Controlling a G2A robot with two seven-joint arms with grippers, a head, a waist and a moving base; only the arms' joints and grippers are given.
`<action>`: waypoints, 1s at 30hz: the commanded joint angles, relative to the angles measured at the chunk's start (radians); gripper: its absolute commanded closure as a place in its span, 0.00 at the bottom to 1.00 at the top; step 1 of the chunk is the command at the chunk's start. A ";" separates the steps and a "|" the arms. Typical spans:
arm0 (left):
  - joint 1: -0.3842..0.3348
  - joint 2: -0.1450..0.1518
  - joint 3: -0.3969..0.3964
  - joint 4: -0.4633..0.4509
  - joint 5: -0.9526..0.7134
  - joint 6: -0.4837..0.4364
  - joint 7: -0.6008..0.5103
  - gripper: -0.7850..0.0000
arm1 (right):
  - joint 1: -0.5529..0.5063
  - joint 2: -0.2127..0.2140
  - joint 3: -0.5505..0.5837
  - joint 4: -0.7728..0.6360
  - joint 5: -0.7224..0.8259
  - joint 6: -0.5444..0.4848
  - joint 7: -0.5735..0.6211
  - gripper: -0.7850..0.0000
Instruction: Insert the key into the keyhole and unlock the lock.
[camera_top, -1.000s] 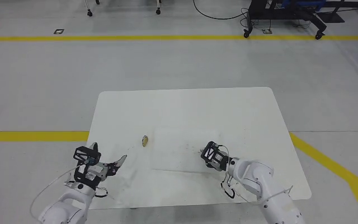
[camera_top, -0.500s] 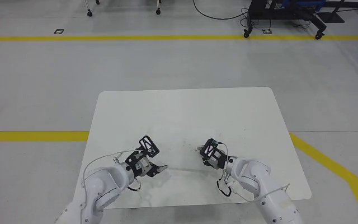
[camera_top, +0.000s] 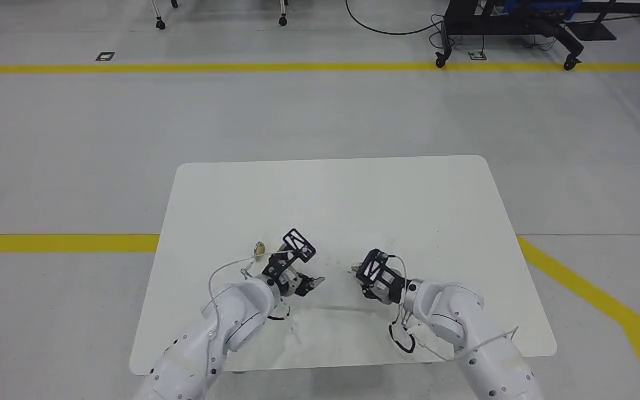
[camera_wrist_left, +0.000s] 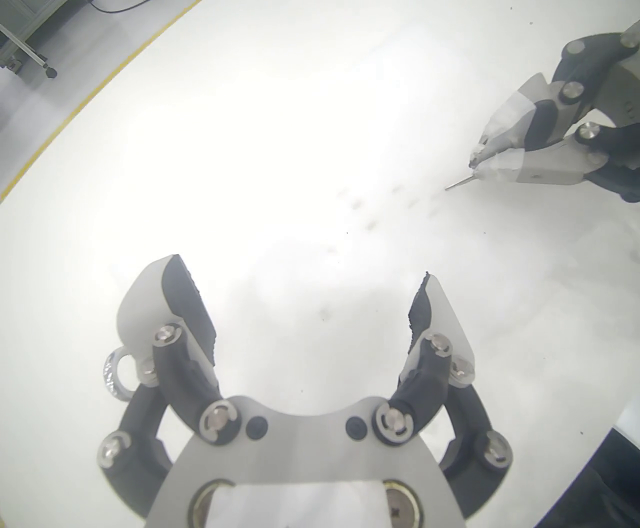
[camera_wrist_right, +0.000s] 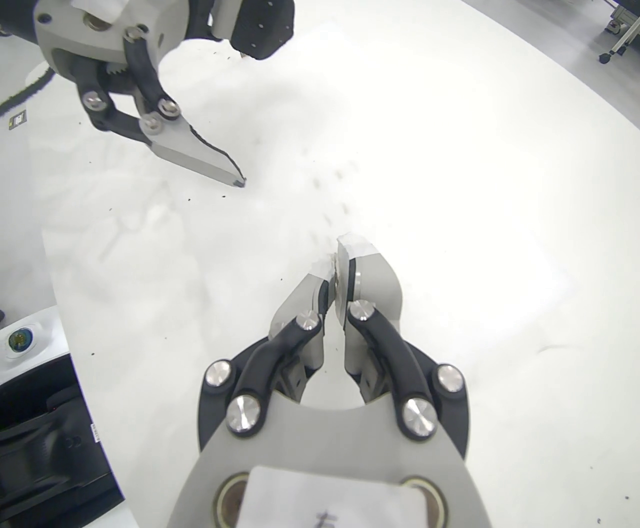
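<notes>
Fingers (camera_wrist_left: 525, 167) on the right pinch a thin silvery key (camera_wrist_left: 459, 183).

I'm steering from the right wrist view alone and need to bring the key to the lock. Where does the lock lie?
Observer: The lock lies on the table, on the far side of the left arm from your right gripper.
Operator: Is the left gripper holding it?
Observer: No. The left wrist view shows the left gripper open, with nothing between its fingers.
Operator: Does the key's tip stick out of my gripper?
Observer: Yes. The left wrist view shows the key as a thin tip protruding past your shut fingertips.
</notes>
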 joint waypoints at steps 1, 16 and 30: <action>-0.013 -0.008 0.026 0.026 0.018 0.011 0.005 0.00 | 0.000 0.001 -0.002 -0.003 0.000 -0.001 0.014 1.00; -0.051 -0.039 0.037 0.072 -0.015 0.051 0.032 0.00 | -0.098 0.034 0.160 -0.081 0.251 -0.150 -0.049 1.00; 0.042 -0.020 -0.091 -0.001 -0.237 -0.055 0.163 0.00 | -0.118 0.036 0.177 -0.072 0.297 -0.130 -0.068 1.00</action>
